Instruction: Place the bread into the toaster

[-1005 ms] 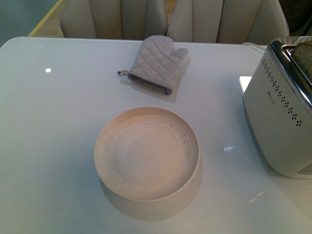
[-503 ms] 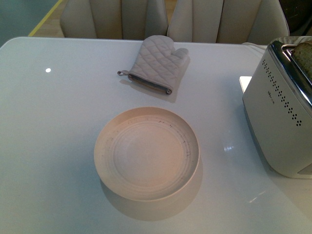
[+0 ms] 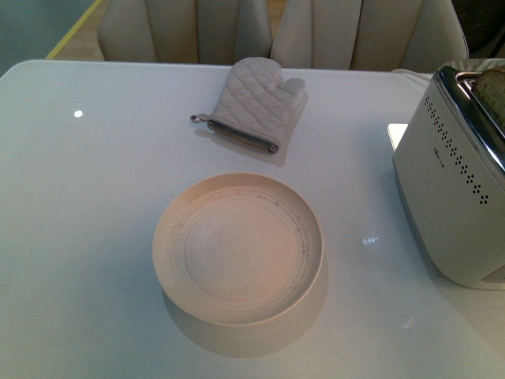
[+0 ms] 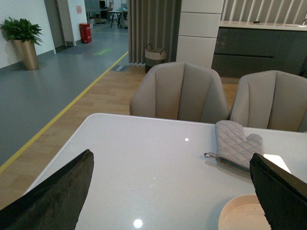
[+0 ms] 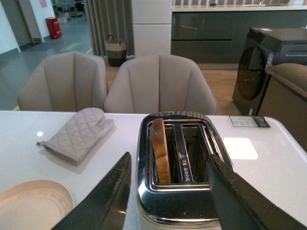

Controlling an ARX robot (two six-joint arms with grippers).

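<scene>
The white toaster (image 3: 456, 181) stands to the right of the plate; its chrome top (image 5: 180, 158) shows in the right wrist view. The bread (image 5: 160, 151) stands upright in one slot, its crust sticking out; the other slot is empty. A corner of the bread (image 3: 492, 85) shows in the front view. My right gripper (image 5: 177, 201) is open and empty, above the toaster with a finger on each side of it. My left gripper (image 4: 175, 196) is open and empty over the table. Neither arm shows in the front view.
A round cream plate (image 3: 237, 249) sits empty at the table's middle. A quilted beige oven mitt (image 3: 252, 103) lies behind it. Two beige chairs (image 3: 276, 31) stand along the far edge. A small label card (image 5: 248, 121) lies behind the toaster.
</scene>
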